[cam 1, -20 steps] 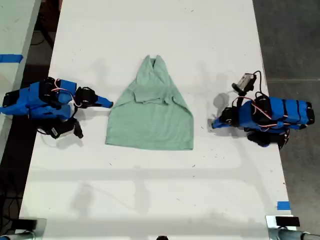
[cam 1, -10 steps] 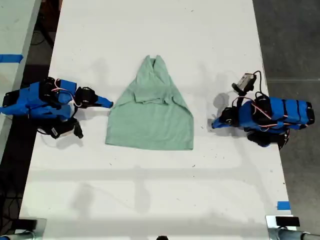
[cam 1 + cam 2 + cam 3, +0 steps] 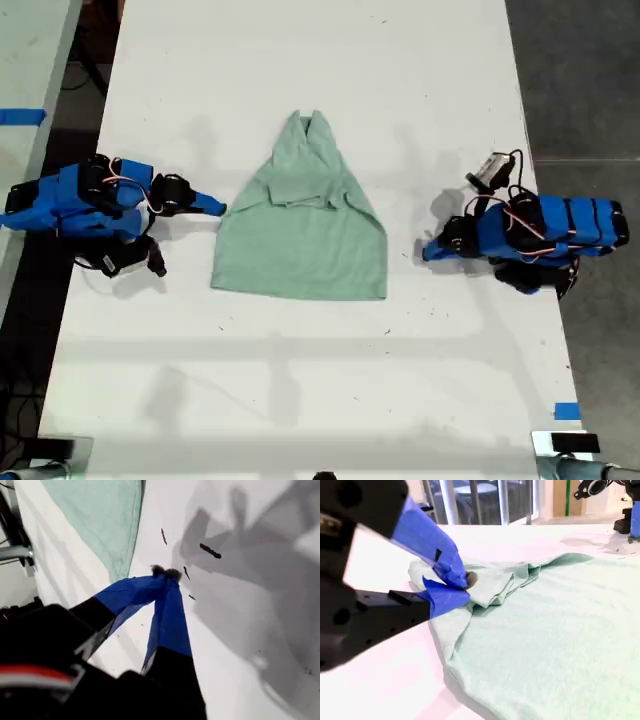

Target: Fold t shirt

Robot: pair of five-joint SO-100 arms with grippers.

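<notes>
the table [image 3: 300, 400] is white, with the t shirt [image 3: 300, 235] lying flat near its middle, long axis running from the hem, nearest the exterior view's bottom, up to a narrowed, bunched top; both sleeves already lie folded inward. the two blue arms flank it, one at each side of the exterior view. my second gripper [image 3: 462, 586], at the exterior view's left [image 3: 215, 208], is closed with its tips touching the shirt's edge at a folded layer; whether cloth is pinched cannot be told. my first gripper [image 3: 165, 572], at the exterior view's right [image 3: 428, 251], is closed on nothing, resting apart from the shirt's edge. judged nearer: the second gripper.
</notes>
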